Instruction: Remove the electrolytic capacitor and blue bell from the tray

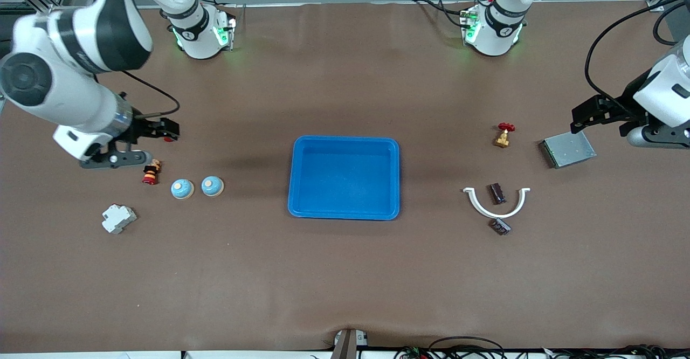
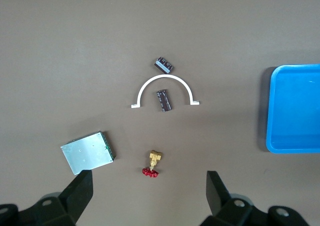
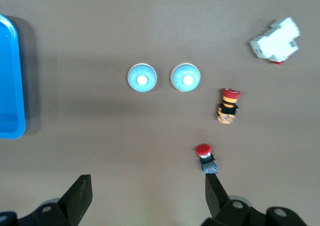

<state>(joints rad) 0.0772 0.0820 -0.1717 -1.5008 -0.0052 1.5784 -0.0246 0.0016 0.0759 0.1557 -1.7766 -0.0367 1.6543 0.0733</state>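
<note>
Two dark capacitors lie toward the left arm's end of the table: one [image 1: 497, 193] [image 2: 164, 100] inside a white arc-shaped clip [image 1: 496, 206] [image 2: 165, 81], the other [image 1: 499, 226] [image 2: 164, 64] just outside it, nearer the front camera. Two blue bells [image 1: 182, 188] [image 1: 212, 186] [image 3: 142, 78] [image 3: 185, 77] sit side by side toward the right arm's end. My left gripper [image 1: 581, 116] [image 2: 150, 196] hangs open and empty near a metal box. My right gripper [image 1: 168, 129] [image 3: 147, 198] hangs open and empty, with a small red push button [image 3: 205, 157] by one finger.
A blue tray [image 1: 292, 178] [image 2: 295, 136] [image 3: 10, 81] stands mid-table. A brass valve with a red wheel [image 1: 504, 134] [image 2: 153, 164] and a grey metal box [image 1: 567, 149] [image 2: 87, 152] lie near the left gripper. A red-and-yellow button [image 1: 152, 172] [image 3: 228, 105] and a white breaker [image 1: 118, 218] [image 3: 275, 41] lie near the bells.
</note>
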